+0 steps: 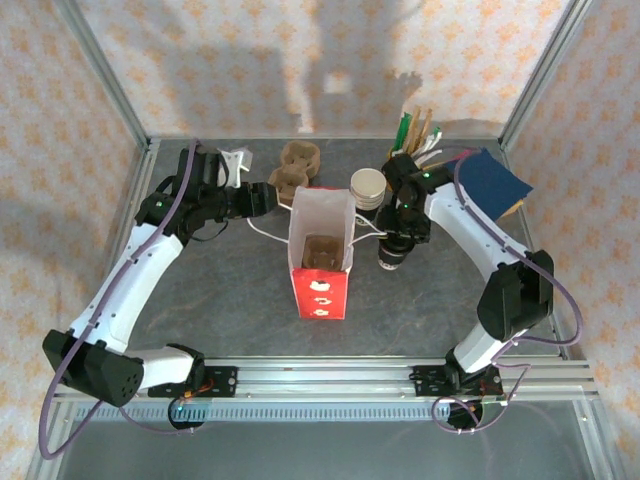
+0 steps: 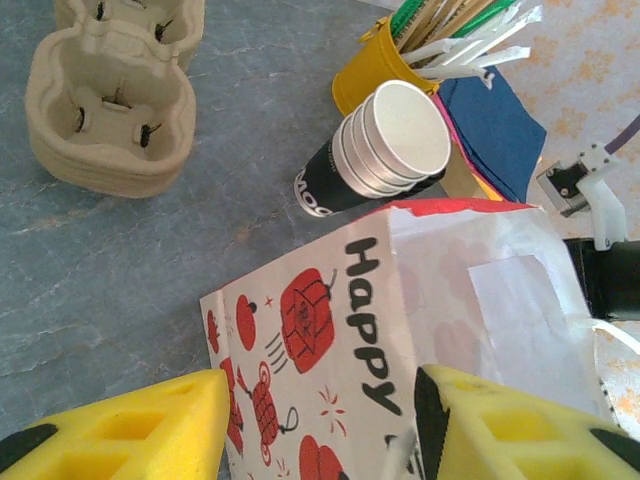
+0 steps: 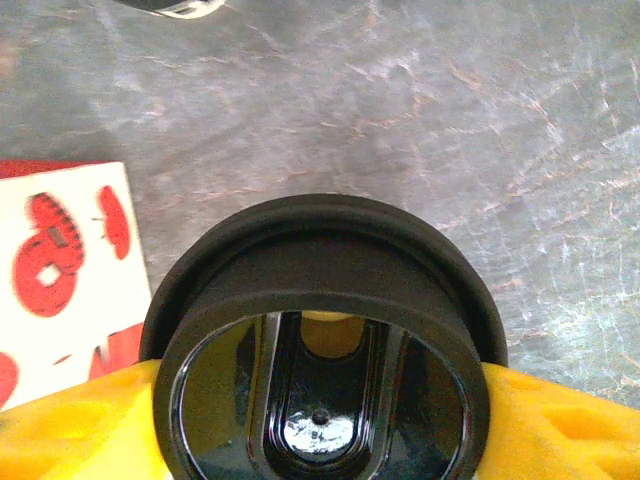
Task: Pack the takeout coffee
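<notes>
The takeout coffee hangs just right of the red-and-white paper bag, a little above the table. From above, its black lid sits between yellow fingers, with my right gripper shut on the cup. That gripper is beside the bag's open top. A brown cardboard carrier lies inside the bag. My left gripper is at the bag's back left corner. Its yellow fingers show on either side of the bag's printed panel.
An upright stack of white cups stands behind the bag. A yellow cup of stirrers and cutlery and blue napkins stand at the back right. Spare brown carriers are stacked at the back. The bag's corner is left of the coffee.
</notes>
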You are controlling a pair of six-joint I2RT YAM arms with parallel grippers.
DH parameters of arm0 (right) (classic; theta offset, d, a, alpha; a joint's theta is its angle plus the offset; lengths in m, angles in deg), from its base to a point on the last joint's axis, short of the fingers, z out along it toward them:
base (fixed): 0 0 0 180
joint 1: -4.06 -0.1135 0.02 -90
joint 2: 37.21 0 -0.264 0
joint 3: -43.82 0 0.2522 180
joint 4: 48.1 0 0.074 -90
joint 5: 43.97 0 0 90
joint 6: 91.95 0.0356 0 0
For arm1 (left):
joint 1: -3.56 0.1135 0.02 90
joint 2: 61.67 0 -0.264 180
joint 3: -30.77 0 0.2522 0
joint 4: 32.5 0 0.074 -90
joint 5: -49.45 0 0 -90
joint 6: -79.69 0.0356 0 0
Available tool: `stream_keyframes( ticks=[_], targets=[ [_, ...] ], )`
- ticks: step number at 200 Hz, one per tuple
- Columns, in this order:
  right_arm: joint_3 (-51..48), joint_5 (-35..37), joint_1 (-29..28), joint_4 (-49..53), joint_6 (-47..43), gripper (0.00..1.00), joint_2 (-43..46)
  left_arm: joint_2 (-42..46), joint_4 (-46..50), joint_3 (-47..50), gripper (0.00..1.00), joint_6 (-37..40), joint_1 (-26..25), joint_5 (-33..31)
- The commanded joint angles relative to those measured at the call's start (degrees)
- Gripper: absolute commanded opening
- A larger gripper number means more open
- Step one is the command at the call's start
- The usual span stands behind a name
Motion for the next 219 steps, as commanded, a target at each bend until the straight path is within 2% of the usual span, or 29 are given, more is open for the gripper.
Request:
stream_keyframes(
  ticks=[1,37,67,134,151,174,219],
  targets=[
    [5.4,3.6,-1.0,4.6,3.0,0.69,2.6,2.6,-0.1,0.6,0.54,-1.0,-0.5,-0.8],
    [15.0,6.6,-3.1,9.0,4.8,0.64,2.7,3.6,0.7,1.0,0.54,-1.2,-0.6,-1.1],
    [21.0,6.3,-3.5,9.0,5.2,0.59,3.6,4.2,0.7,1.2,0.54,-1.6,-0.7,-1.2],
    [37.3,4.5,-3.5,9.0,5.5,0.56,1.3,5.3,0.6,1.9,0.54,-2.9,-1.2,-1.6],
    [39.9,1.6,-3.9,9.1,6.1,0.55,0.4,5.4,0.3,2.3,0.54,-3.3,-1.5,-1.7],
    [43.2,0.6,-8.8,9.0,8.0,0.55,-0.6,5.4,0.6,2.8,0.54,-3.3,-1.8,-2.5],
    [44.8,3.8,-20.7,8.9,12.9,0.54,-2.3,6.1,3.0,3.8,0.54,-1.9,-1.8,-6.2]
  ],
)
